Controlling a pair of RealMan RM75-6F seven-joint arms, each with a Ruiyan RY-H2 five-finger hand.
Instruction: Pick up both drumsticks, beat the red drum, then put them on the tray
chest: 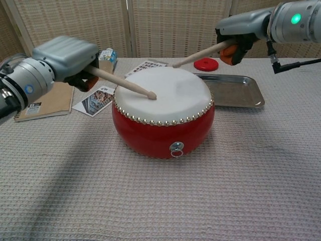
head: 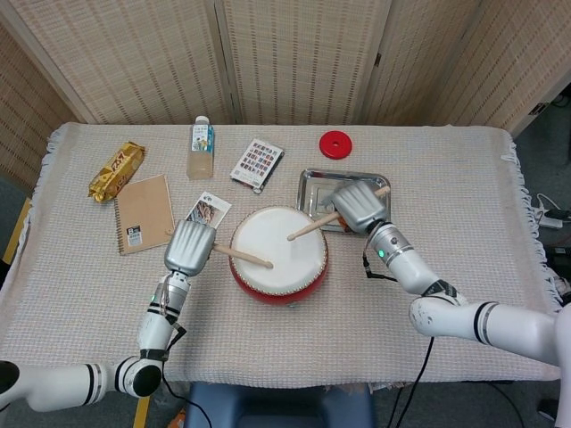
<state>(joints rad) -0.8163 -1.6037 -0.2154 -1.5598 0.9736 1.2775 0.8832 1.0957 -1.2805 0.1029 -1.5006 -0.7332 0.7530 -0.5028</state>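
The red drum (chest: pixel 163 113) stands at the middle of the table (head: pixel 464 187), its white skin facing up. The left hand (head: pixel 188 247) is closed around one drumstick (chest: pixel 123 82), which slopes down to the right so that its tip rests on the left part of the skin. The right hand (head: pixel 358 205) grips the other drumstick (chest: pixel 196 54); in the chest view this stick is raised, its tip hanging over the far part of the skin and apart from it. Just beyond the drum on the right lies the metal tray (chest: pixel 253 90), with the right hand above its right part; what shows of its floor holds nothing, though the hand hides part of it. A red disc (head: pixel 335 144) lies at the far side beyond the tray. To the left of the drum are a photo card (head: pixel 208 211), a brown notebook (head: pixel 144 213) and a gold snack packet (head: pixel 116 170); at the far side stand a small bottle (head: pixel 201 148) and a patterned card pack (head: pixel 257 163).
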